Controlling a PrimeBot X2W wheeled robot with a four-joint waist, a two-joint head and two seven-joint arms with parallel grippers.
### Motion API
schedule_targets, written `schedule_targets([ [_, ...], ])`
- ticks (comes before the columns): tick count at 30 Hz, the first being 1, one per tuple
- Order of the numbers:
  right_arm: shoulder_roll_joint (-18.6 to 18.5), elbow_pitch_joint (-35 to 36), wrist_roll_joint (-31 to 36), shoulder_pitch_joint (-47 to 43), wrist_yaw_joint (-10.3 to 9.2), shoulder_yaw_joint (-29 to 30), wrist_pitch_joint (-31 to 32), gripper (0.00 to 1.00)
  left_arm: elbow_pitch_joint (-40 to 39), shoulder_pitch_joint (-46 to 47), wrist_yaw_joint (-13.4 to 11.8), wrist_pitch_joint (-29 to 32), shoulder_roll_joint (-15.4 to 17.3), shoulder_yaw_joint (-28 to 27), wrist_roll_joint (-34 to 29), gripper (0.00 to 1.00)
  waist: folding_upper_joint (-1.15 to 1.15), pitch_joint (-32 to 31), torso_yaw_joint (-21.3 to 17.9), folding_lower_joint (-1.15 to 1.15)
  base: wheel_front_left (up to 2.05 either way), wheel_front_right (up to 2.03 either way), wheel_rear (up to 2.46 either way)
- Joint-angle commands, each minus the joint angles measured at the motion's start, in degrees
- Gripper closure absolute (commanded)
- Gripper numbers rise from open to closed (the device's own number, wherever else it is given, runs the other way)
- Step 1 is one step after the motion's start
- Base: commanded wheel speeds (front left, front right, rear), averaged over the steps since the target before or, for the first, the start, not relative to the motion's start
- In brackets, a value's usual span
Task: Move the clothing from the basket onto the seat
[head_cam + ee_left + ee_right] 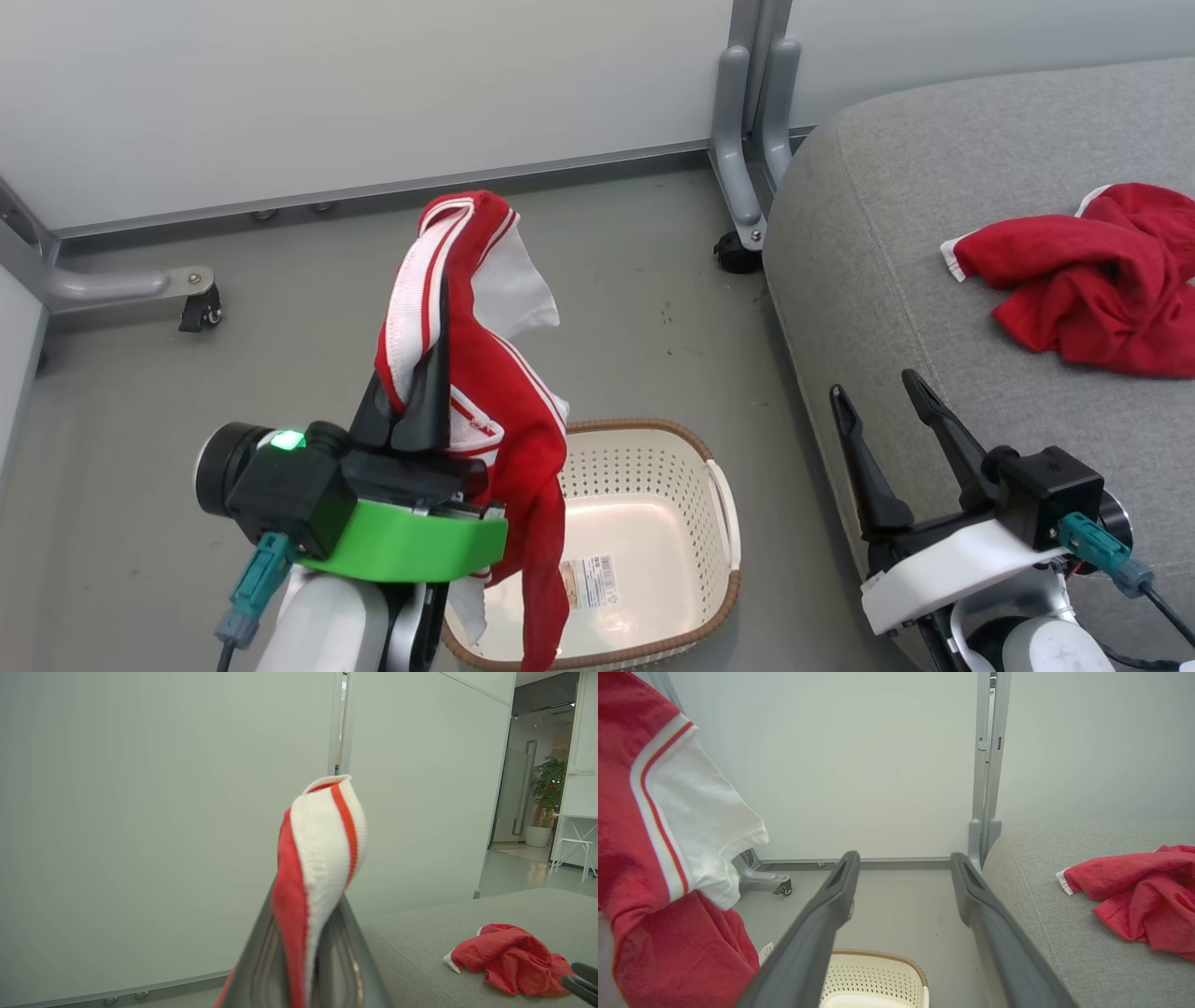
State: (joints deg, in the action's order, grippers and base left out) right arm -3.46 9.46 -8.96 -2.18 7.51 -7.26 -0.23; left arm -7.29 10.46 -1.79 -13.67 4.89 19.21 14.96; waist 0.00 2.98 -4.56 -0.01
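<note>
Red garment [509, 420] pinched in left claw [435, 313] over one basket [653, 467], second garment [1092, 280] on one seat [887, 233]; right claw [874, 385] agape.

head: high, facing forward and down on the floor [607, 261], basket [644, 467] close below, seat [878, 243] at right | left wrist: level along its fingers [261, 966] towards the wall panels [140, 812], held clothing [322, 840] at the fingertips | right wrist: low, between its fingers [822, 924] towards the panels' base | shared: seat with the red heap [1092, 280] in all three; basket in head and right wrist
</note>
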Motion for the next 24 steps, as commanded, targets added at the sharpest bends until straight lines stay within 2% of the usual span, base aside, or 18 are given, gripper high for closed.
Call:
schedule_targets([
  [1, 0.1, 0.2, -0.2, -0.7, -0.04, 0.0, 0.1, 0.00, -0.4, -1.0, -0.3, 0.1, 0.5, 0.1, 0.6, 1.00, 0.00, -0.2, 0.1, 0.01, 0.00, 0.00, 0.00],
  [17, -0.1, 0.0, -0.5, 0.8, -0.04, -1.3, -0.1, 0.00, -1.7, -0.4, -0.7, 0.3, 0.9, 0.6, 0.8, 1.00, 0.00, 0.4, 0.5, 0.01, 0.00, 0.00, 0.00],
  [24, -2.8, -1.4, -2.2, 5.6, -0.04, -7.5, -0.3, 0.00, -2.0, 1.0, -0.7, 0.0, 0.6, 1.0, 0.9, 1.00, 0.00, 1.7, 1.3, 0.01, 0.00, 0.00, 0.00],
])
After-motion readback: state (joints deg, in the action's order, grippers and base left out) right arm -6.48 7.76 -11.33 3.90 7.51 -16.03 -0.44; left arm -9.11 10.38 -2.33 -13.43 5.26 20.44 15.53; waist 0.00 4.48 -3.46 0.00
